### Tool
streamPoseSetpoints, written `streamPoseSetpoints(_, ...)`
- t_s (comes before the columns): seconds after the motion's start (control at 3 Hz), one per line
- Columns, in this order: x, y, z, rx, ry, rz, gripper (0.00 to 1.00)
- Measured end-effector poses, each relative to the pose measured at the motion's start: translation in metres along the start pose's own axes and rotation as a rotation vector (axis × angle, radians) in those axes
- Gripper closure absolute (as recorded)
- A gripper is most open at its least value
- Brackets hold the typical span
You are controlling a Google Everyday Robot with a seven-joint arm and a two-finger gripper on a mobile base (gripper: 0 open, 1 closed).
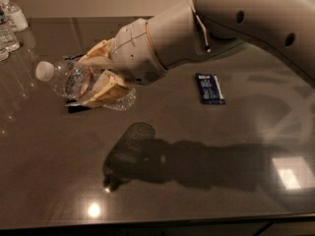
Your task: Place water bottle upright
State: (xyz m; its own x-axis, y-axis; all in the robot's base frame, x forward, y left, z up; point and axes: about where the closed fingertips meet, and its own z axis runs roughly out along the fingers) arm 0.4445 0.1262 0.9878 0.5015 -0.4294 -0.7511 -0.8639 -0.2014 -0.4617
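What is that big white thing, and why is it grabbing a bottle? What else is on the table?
That big white thing is a robot's arm. At its end is the gripper, a hand with only two tan fingers. The fingers are squeezed shut around a clear water bottle with a white cap. The bottle is on its side, with the cap pointing left, and it seems to be lifted a little above the dark table. The arm's shadow falls on the table below it.

There is just one camera, looking down at the table. I cannot tell where it is fixed.

A small blue packet lies to the right. A few small bottles stand in the far left corner.

The robot's job is to stand the water bottle upright.
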Motion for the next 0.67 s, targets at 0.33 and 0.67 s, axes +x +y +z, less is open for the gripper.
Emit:
streamPoseSetpoints(0.33,-0.0063,-0.0014,-0.0041,-0.013,-0.098,0.026,1.00)
streamPoseSetpoints(0.67,-0.0102,0.0021,-0.0025,-0.056,-0.164,0.055,1.00)
